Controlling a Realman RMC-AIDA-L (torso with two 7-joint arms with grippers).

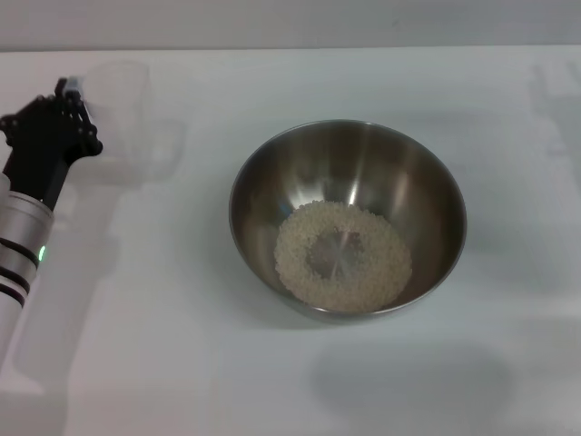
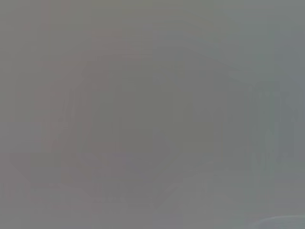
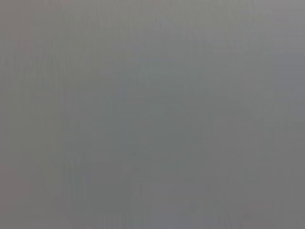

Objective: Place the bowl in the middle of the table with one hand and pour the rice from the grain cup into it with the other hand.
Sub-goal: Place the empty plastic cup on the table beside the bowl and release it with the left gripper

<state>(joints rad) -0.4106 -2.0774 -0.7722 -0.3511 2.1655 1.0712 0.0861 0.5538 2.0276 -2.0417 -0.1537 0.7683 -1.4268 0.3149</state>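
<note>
The steel bowl [image 1: 348, 218] stands near the middle of the white table [image 1: 163, 345]. A ring-shaped heap of pale rice [image 1: 343, 255] lies in its bottom. The clear grain cup [image 1: 130, 118] is at the back left of the table, upright, and looks empty. My left gripper [image 1: 70, 95] is right beside the cup on its left side; I cannot tell whether it touches or holds the cup. My right gripper is out of view. Both wrist views show only flat grey, with nothing to make out.
The table's far edge [image 1: 290, 48] runs along the top of the head view. My left forearm [image 1: 23, 236] comes in along the left edge.
</note>
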